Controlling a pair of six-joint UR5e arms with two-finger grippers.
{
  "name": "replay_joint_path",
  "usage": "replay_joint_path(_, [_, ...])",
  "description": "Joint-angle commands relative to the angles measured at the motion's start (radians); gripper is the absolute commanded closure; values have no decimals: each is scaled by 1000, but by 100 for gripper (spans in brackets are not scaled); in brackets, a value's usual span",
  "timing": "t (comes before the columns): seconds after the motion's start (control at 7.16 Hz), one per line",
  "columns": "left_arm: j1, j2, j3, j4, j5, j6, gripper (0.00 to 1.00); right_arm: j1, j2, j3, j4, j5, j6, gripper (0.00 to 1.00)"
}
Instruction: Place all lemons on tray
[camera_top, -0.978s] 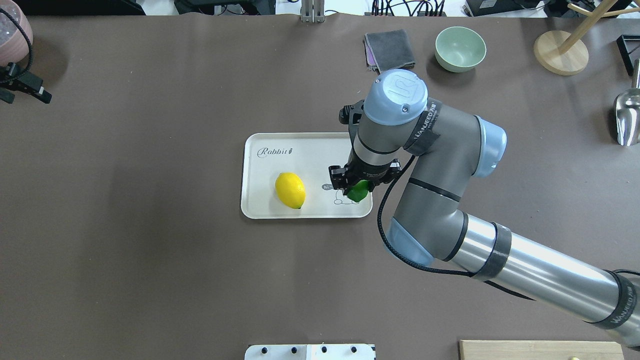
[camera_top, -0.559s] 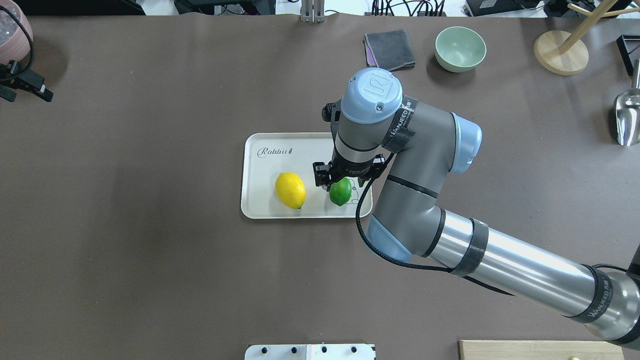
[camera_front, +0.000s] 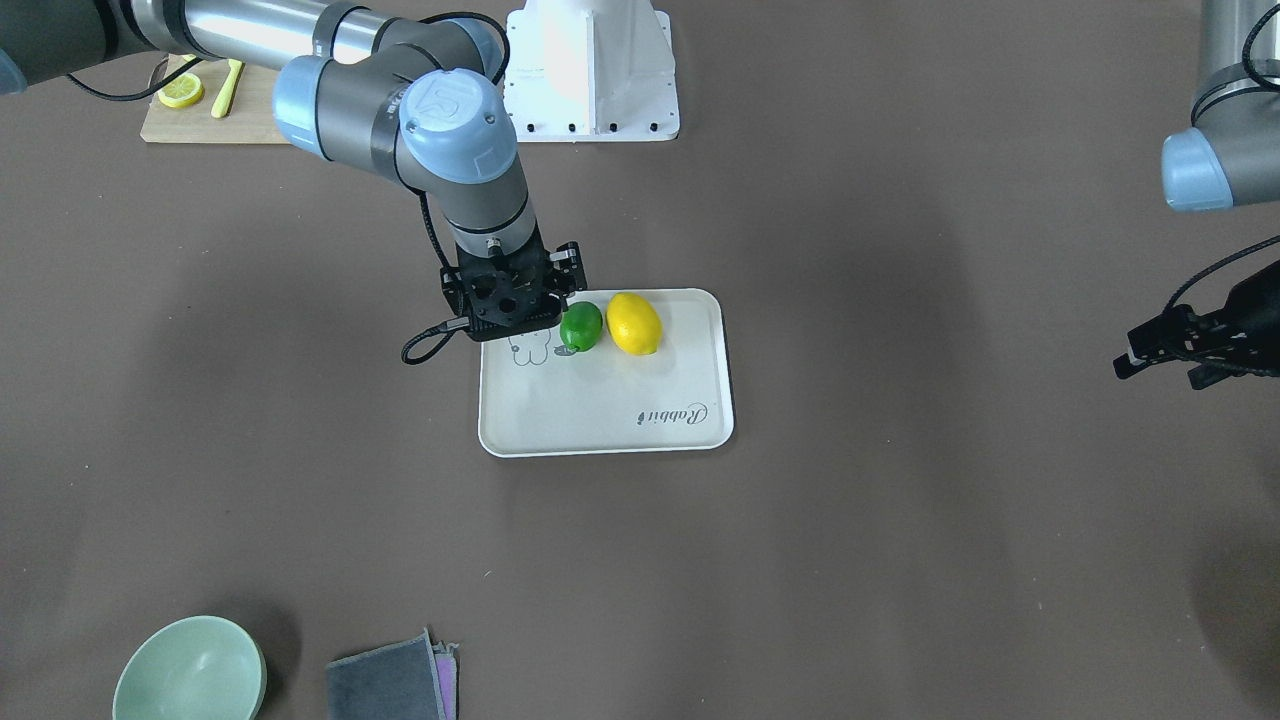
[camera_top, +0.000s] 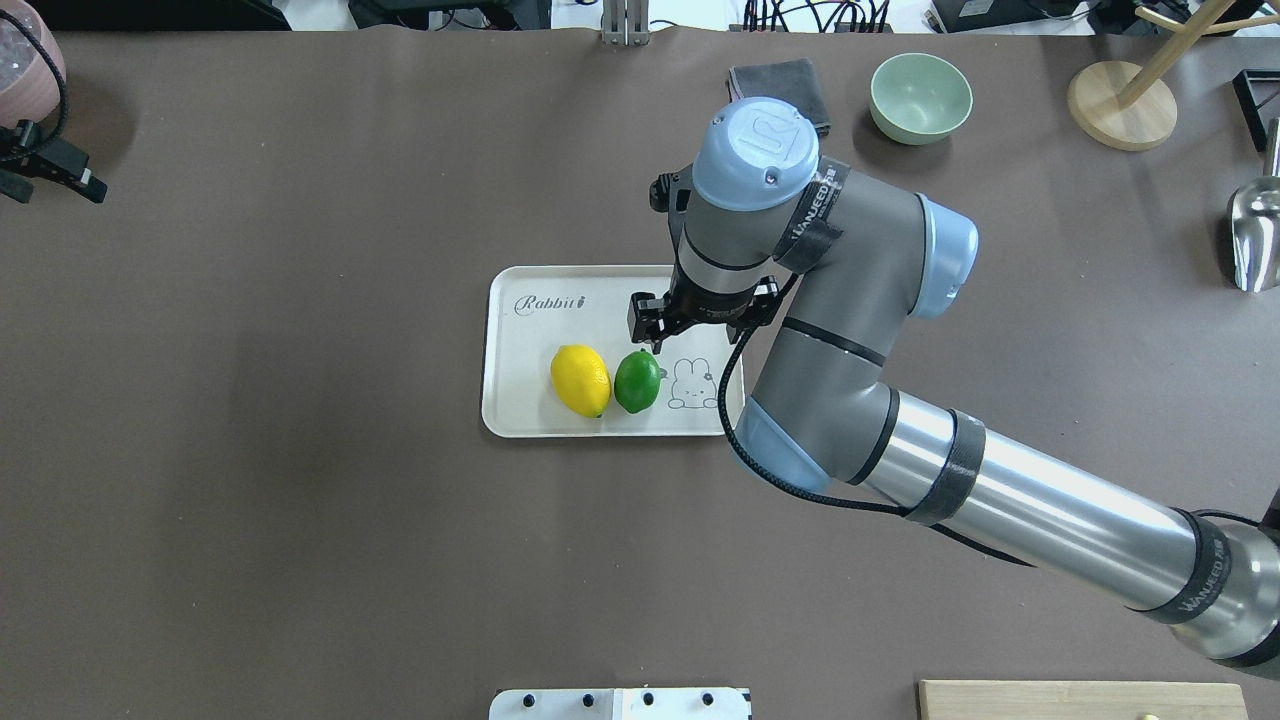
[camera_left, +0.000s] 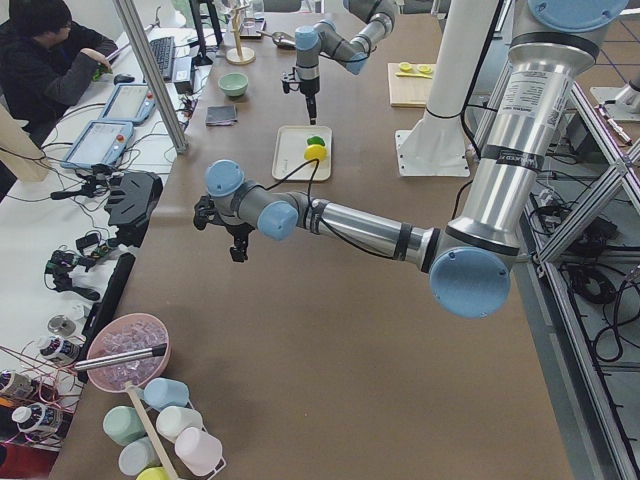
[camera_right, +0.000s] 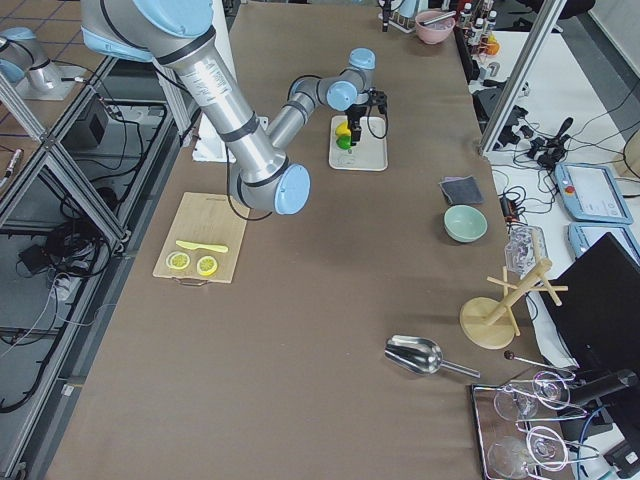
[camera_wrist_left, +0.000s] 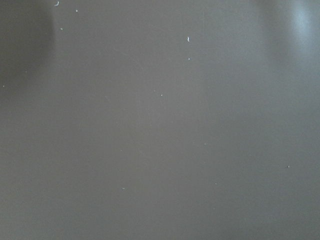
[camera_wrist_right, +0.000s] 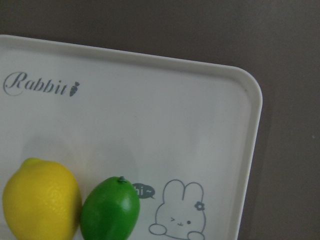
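The off-white tray (camera_top: 520, 340) with the "Rabbit" script lies at the table's middle. The yellow lemon (camera_top: 580, 380) and the green lemon (camera_top: 637, 381) lie side by side on it, touching, near its robot-side edge. Both also show in the right wrist view, the yellow one (camera_wrist_right: 42, 205) and the green one (camera_wrist_right: 110, 210). My right gripper (camera_top: 690, 318) hangs above the tray, apart from the green lemon and empty; its fingers are open. My left gripper (camera_top: 60, 175) hovers over bare table at the far left; it is open.
A green bowl (camera_top: 920, 97), a grey cloth (camera_top: 790, 85), a wooden stand (camera_top: 1120, 105) and a metal scoop (camera_top: 1255, 235) sit at the far right. A cutting board (camera_front: 200, 125) with lemon slices lies by the robot base. A pink bowl (camera_top: 25, 60) is far left.
The right gripper carried the green lemon left over the tray, let it go beside the yellow lemon, and rose away. The left arm has not moved.
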Motion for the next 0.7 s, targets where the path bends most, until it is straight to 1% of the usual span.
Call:
replay_joint_path(0.0, [-8,3,-14,0,-1,7,3,85,-166,128,-9,29,-107,0])
replay_joint_path(0.14, [-6,4,-37,4,-1,7,3,155,-281,208,-9,44,-211,0])
replay_joint_path(0.28, [-6,4,-50,36,-1,15,3,230,-379,251,-9,70,-333,0])
replay_joint_path(0.42, [-17,4,-51,76,-1,84,3,299,-467,271,-9,77,-456,0])
replay_joint_path(0.56, [-58,4,-54,146,1,184,3,368,-542,287,-8,78,-563,0])
